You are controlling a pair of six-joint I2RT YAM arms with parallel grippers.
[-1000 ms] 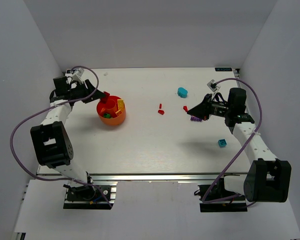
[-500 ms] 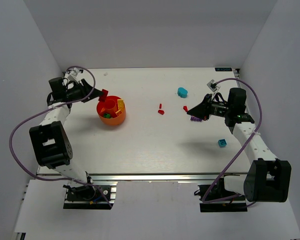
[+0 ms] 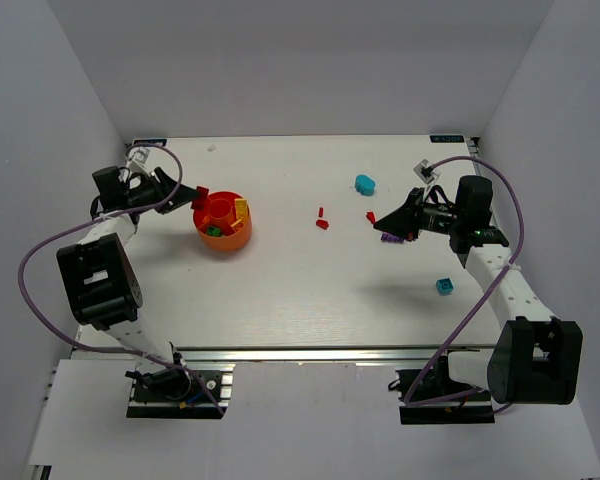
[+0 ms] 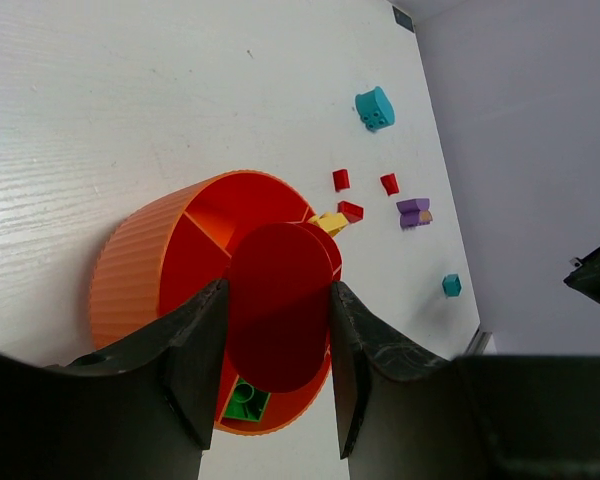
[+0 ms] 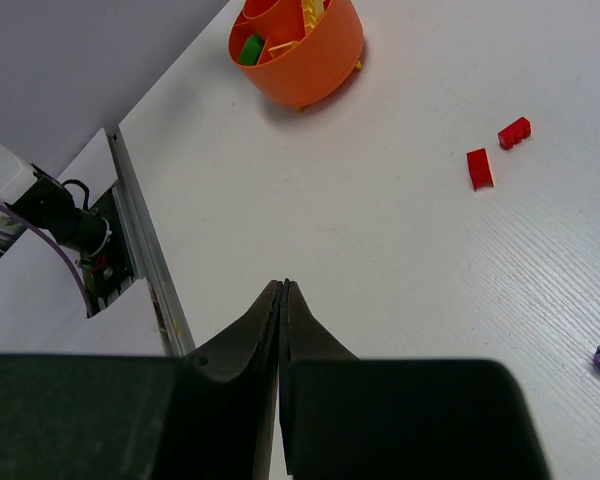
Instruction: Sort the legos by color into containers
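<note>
– Orange-red plastic bowl (image 3: 226,242), seen from overhead: where does it sit?
– On the left part of the white worktop (image 3: 280,290). The left arm (image 3: 115,228) folds back toward the left wall. Its left jaws aim right, at the bowl's far-left rim, and are clamped on a red piece (image 3: 201,196).
– And the other side?
– The right arm (image 3: 495,268) runs up the right edge and bends left. The right jaws are pressed together and empty, near a purple brick (image 3: 389,237). Small red bricks (image 3: 322,224) lie mid-worktop, a rounded cyan piece (image 3: 365,184) is further back, and a blue-green cube (image 3: 444,286) is nearer.
– Left wrist view?
– The red piece is flat, smooth and oblong with rounded ends. Its long axis runs straight out from the wrist, up the picture. A dark finger (image 4: 195,350) presses each long side. It hangs over the bowl, which is ribbed outside and split by partitions inside. A green brick (image 4: 245,400) lies in the near compartment, and a yellow brick (image 4: 328,221) is at the far rim.
– Right wrist view?
– The tapered black jaws meet in a closed seam with nothing between them. They point toward the bowl at the top of the picture. Two red bricks lie off to the right.
</note>
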